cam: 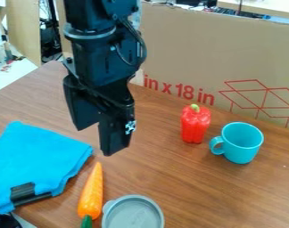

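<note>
In the camera view, red lettering and red line drawings of boxes mark the brown cardboard panel [188, 53] behind the brown wooden desk [171, 178]. A small white patterned mark sits on the side of the black two-finger claw [94, 142]. The claw's fingers are spread, with desk visible between them. An orange toy carrot with a green top [91, 191] lies just below the claw in the view, its thin tip towards it. The black arm [102, 53] comes down from the top edge, left of centre, its claw angled downward. A folded bright blue cloth [39, 156] with a black strip [23, 192] at its lower edge lies to the left. Beside the carrot is a round grey lid-like piece [135, 218]; farther right, a red toy bell pepper [196, 127] stands upright near a teal mug [243, 144].
</note>
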Available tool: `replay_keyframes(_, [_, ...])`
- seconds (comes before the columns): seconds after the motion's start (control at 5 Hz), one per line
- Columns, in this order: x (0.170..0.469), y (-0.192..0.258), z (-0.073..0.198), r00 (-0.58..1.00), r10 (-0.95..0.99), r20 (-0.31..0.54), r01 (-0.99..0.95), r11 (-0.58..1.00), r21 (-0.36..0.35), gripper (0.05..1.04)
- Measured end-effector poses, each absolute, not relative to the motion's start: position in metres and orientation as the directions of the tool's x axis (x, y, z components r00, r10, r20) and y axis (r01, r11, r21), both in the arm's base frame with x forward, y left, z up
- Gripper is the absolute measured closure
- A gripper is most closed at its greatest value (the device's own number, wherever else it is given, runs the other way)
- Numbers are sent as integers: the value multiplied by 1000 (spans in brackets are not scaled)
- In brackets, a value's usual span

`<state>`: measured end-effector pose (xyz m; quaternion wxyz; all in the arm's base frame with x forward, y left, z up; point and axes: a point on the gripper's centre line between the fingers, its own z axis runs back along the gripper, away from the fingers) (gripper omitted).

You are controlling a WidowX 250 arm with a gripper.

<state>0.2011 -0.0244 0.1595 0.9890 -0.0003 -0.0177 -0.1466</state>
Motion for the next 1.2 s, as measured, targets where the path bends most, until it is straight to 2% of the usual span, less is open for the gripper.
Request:
replay_keyframes(0.2, [200, -25, 155, 957, -291, 17, 291, 957, 0, 95])
replay_keyframes(0.6, [264, -33, 156, 950, -306, 59, 308, 951, -37, 95])
replay_keyframes(1.0, [331, -46, 140, 895, -433, 109, 437, 899, -10, 95])
replay_keyframes(1.2, [357, -43, 135, 878, -470, 94, 469, 883, 33, 95])
